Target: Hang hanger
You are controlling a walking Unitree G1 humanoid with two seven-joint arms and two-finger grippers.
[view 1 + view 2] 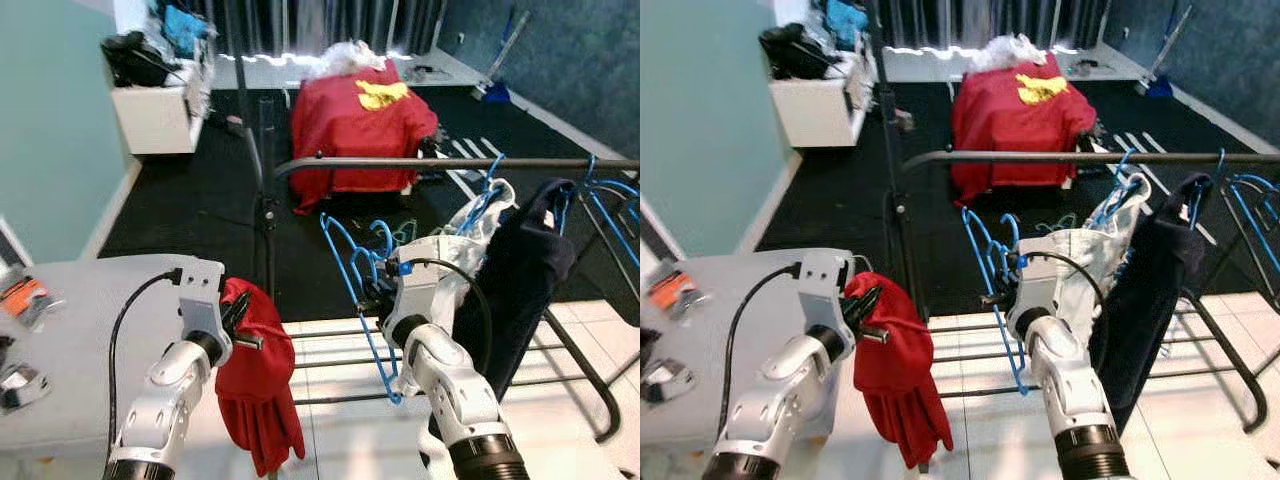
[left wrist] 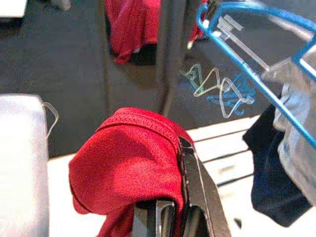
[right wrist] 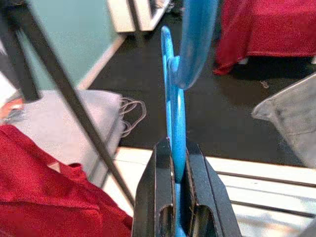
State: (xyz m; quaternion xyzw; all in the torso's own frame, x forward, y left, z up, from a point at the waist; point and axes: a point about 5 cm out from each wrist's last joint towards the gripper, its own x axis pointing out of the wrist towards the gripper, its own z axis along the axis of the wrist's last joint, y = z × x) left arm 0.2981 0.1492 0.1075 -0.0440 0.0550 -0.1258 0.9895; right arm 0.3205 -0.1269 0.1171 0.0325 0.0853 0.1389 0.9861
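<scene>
Right gripper (image 3: 175, 197): black fingers clenched on a blue hanger (image 1: 362, 290), thin glossy plastic, hook end curling up past the fingertips. The hanger sits below and left of the rail (image 1: 440, 163), not on it; its long lower bar slants down past the right forearm.

Left gripper (image 2: 168, 212): fingers closed on a red garment (image 1: 255, 375), ribbed knit weave with a stitched hem showing in the left wrist view. Cloth bunches over the fingers and hangs limp below them.

Rail: dark round metal tube, horizontal, with an upright post at its left end. On it hang a white garment (image 1: 478, 222) and a dark navy garment (image 1: 525, 275), each on a blue hanger hook. More blue hangers (image 1: 612, 205) hang at the rail's right end.

Floor near the robot: pale glossy tiles; beyond, dark carpet. A grey padded surface (image 1: 85, 320) lies at the left. Further back, a red cloth (image 1: 355, 125) with a yellow patch is draped over furniture. No writing readable.
</scene>
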